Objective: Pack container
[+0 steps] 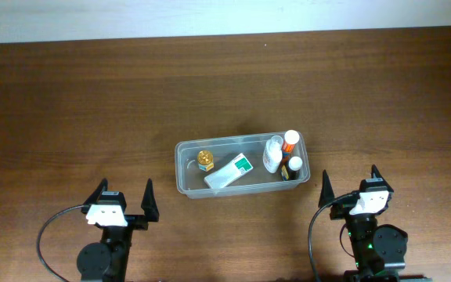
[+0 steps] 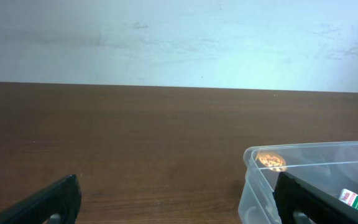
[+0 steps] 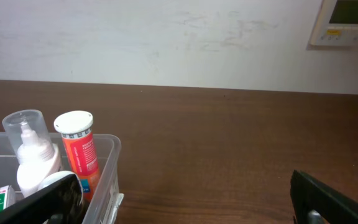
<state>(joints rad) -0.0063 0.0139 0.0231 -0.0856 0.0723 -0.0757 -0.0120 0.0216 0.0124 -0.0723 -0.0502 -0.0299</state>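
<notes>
The clear plastic container (image 1: pixel 185 149) sits mid-table. Inside lie a gold-capped jar (image 1: pixel 203 160), a white and green box (image 1: pixel 229 171), a white spray bottle (image 1: pixel 272 154), an orange tube with a white cap (image 1: pixel 290 141) and a small dark bottle (image 1: pixel 294 167). My left gripper (image 1: pixel 122 201) is open and empty, near the front edge, left of the container (image 2: pixel 253 180). My right gripper (image 1: pixel 350 190) is open and empty, just right of the container (image 3: pixel 107 168). The right wrist view shows the spray bottle (image 3: pixel 33 155) and orange tube (image 3: pixel 78 152) standing in the container.
The brown wooden table (image 1: pixel 77 110) runs back to a pale wall (image 1: pixel 210 16). A white wall thermostat (image 3: pixel 347 22) shows at the upper right of the right wrist view.
</notes>
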